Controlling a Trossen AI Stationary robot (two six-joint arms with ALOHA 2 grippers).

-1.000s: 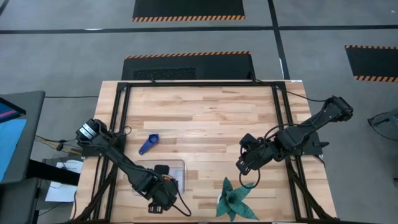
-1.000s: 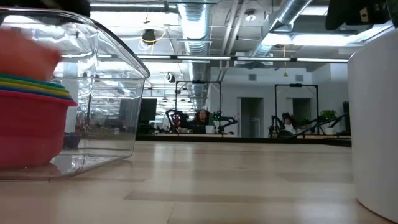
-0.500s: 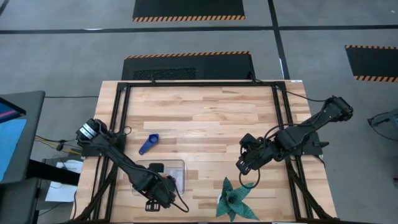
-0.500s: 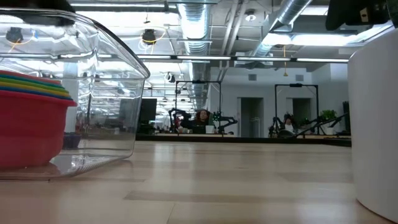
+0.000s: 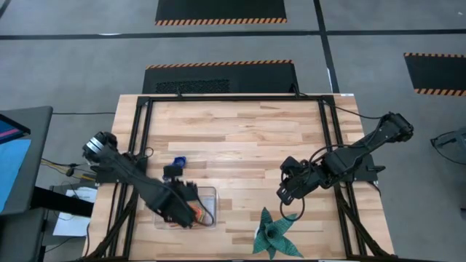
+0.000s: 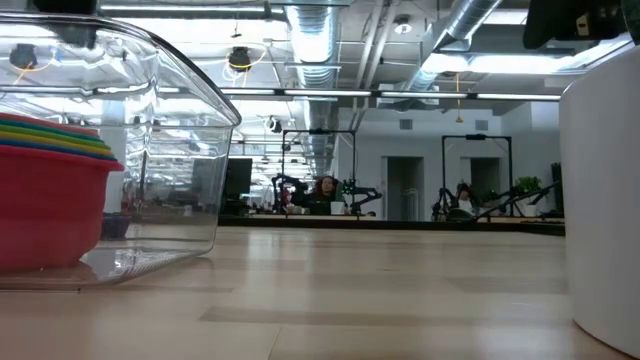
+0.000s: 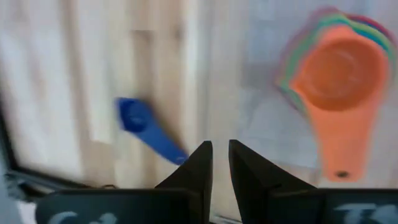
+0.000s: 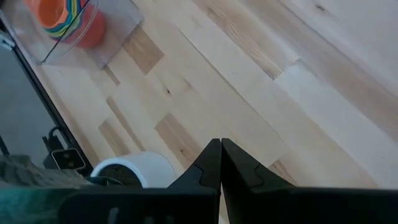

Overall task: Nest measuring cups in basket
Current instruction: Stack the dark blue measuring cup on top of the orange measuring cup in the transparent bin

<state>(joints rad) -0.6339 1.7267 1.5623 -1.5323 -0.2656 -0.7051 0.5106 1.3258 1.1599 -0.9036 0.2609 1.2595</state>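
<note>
Left gripper (image 7: 221, 163) hangs over the table between the basket (image 5: 207, 195) and the dark blue cup (image 5: 178, 161), its fingers (image 7: 198, 167) drawn near together with a thin gap and nothing between them. In the left wrist view the stacked cups (image 7: 339, 78) sit in the basket, orange one on top, with green, yellow and blue rims showing round its edge. The orange cup's long axis runs from bowl to handle, and the handle points toward the camera side of that view, ending in a small hole. The dark blue cup lies alone on the bare wood outside the basket, just beside the left arm in the high view; its bowl points away from the basket and its handle slants toward the gripper. In the low view the stack (image 6: 50, 190) rests inside the basket's clear wall (image 6: 190, 130), red cup at the bottom.

Right gripper (image 8: 221, 163) waits over the right half of the table, fingers pressed together and empty, near the spiky plant (image 5: 275, 233).
</note>
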